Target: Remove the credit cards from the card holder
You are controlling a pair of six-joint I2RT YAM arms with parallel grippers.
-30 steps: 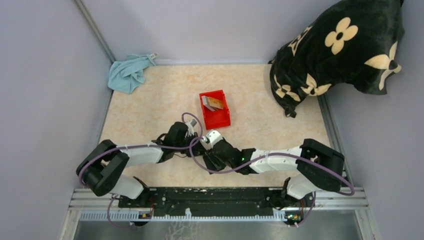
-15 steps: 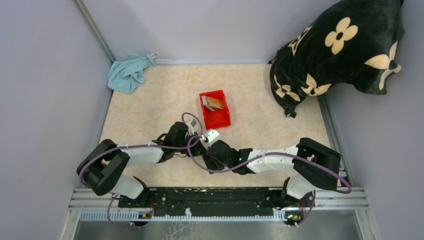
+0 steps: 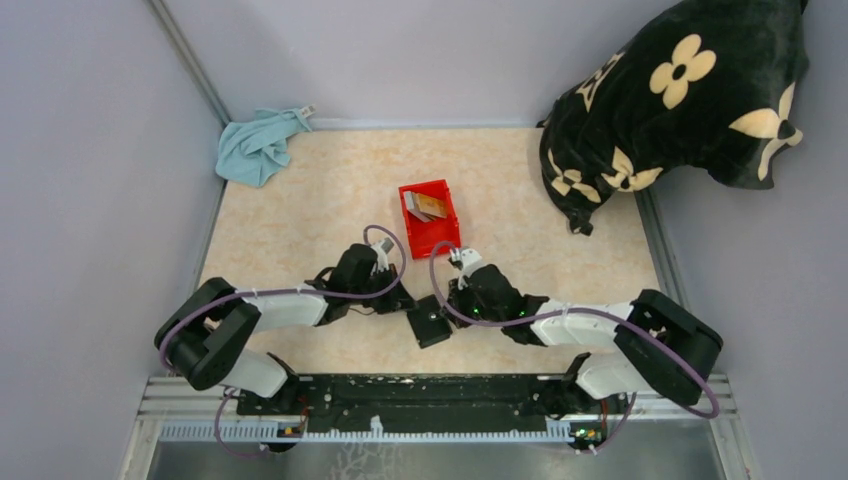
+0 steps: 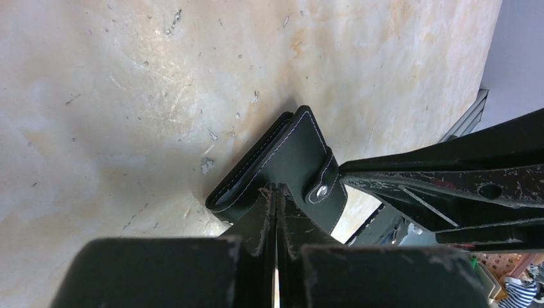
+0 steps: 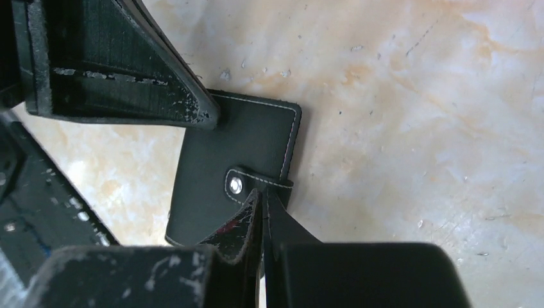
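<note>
The right arm is now swung out to its own side, so the card holder [image 3: 432, 326], which was covered by that wrist a second ago, is exposed on the table [image 3: 300, 200] between the 2 grippers, near the arm bases. It is seen lying flat and folded, with its strap fastened by the snap stud [image 5: 236, 186].

The right gripper [image 5: 262, 196], spread a second ago, is now pressed together, its tips set right at the end of the strap. Whether the strap edge is nipped between them cannot be told. The left gripper [image 4: 276, 190] is unmoved and likewise pressed together, its tips laid against the holder's black cover. No flap is seen caught between them.

2 or 3 credit cards [image 3: 424, 207] are seen in the red bin [image 3: 455, 215], well apart from the holder. No card is visible at the holder itself.

The closing at the strap is judged to be the start of unsnapping, with the left tips pinning the holder down. The holder must be opened before any remaining card can be drawn.
</note>
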